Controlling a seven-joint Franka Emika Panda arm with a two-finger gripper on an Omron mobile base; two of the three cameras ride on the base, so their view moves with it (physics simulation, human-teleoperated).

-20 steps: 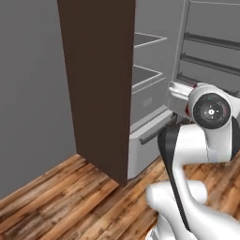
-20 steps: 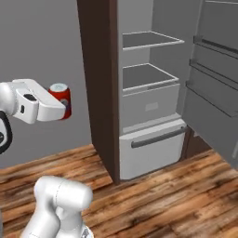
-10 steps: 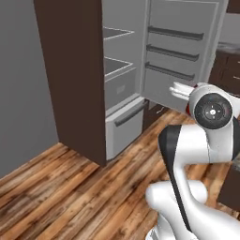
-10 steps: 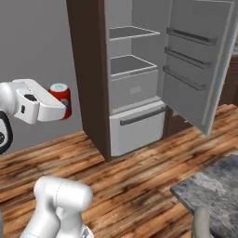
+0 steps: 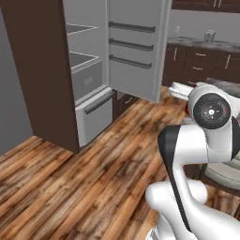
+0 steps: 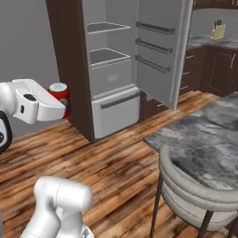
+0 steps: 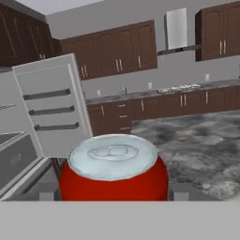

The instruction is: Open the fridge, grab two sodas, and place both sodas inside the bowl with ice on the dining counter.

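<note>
My gripper (image 6: 63, 104) is shut on the red soda can (image 6: 59, 93), held upright at the left of the right base view. In the hand view the can (image 7: 114, 171) sits close up between the fingers, silver top showing. The light-grey fridge (image 6: 108, 74) stands open, its door (image 6: 161, 50) swung wide and its grey shelves bare. It is also in the left base view, fridge (image 5: 83, 79) and door (image 5: 136, 47). The marbled dining counter (image 6: 207, 142) lies to the right, and ahead in the hand view as counter (image 7: 197, 140). The brown bottle, the bowl and the ice are out of view.
A grey stool (image 6: 193, 193) stands at the dining counter's near edge. Dark brown cabinets with a narrow grey counter (image 7: 164, 91) line the far wall. Wooden floor (image 5: 93, 178) lies open between the fridge and the base. My white arm (image 5: 206, 136) fills the right of the left base view.
The whole picture has shifted: the base has turned away from the fridge, bringing the dining counter and stool into view. The can stays held in the gripper.
</note>
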